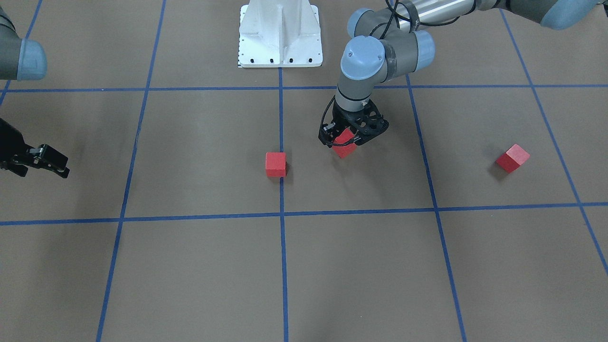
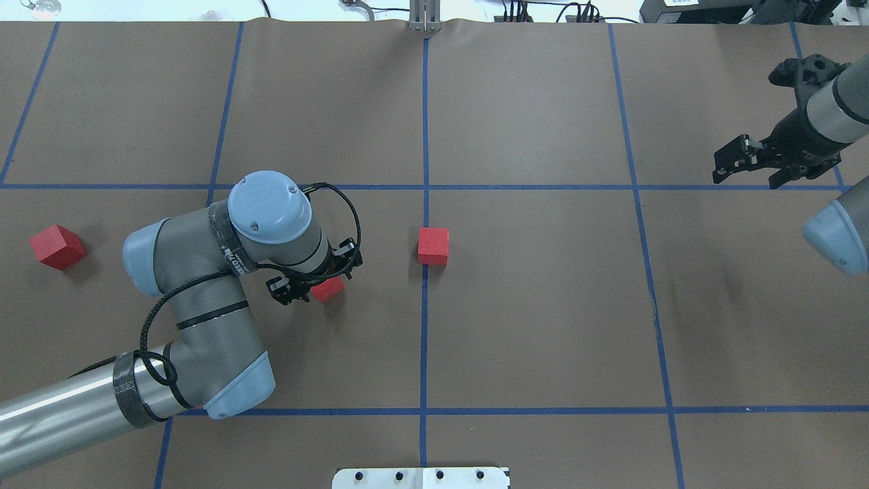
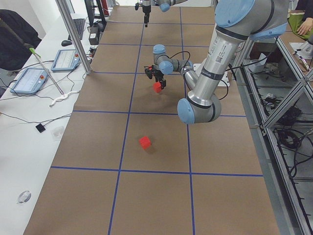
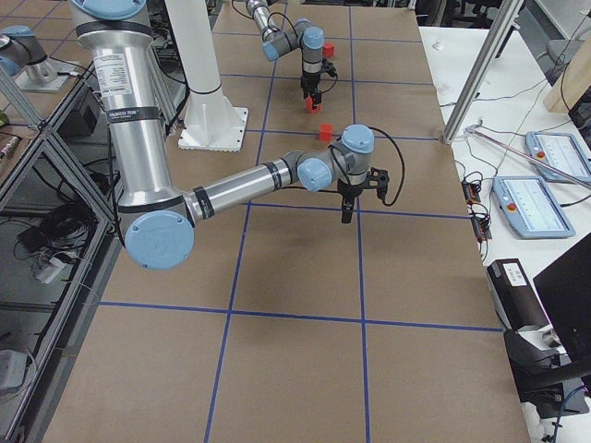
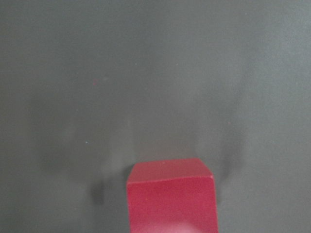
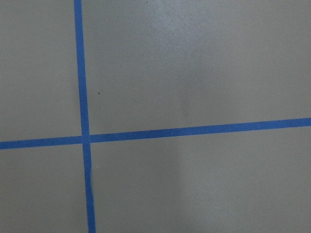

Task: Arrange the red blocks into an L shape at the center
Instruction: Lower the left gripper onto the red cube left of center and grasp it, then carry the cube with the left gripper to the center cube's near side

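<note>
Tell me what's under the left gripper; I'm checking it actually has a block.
A red block, not yet clamped in the left gripper, lower half showing. Its top is covered by the gripper; it rests on the floor.

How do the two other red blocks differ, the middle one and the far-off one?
The middle block sits square to the blue tape; the far block is turned at an angle. The middle block overlaps the center line; the far block lies on bare floor. Both are small red cubes.

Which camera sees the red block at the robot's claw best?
The front-facing view: the red block shows clearly at the open left gripper. Overhead half hides it, left wrist crops it, side views make it tiny, right wrist misses it.
</note>
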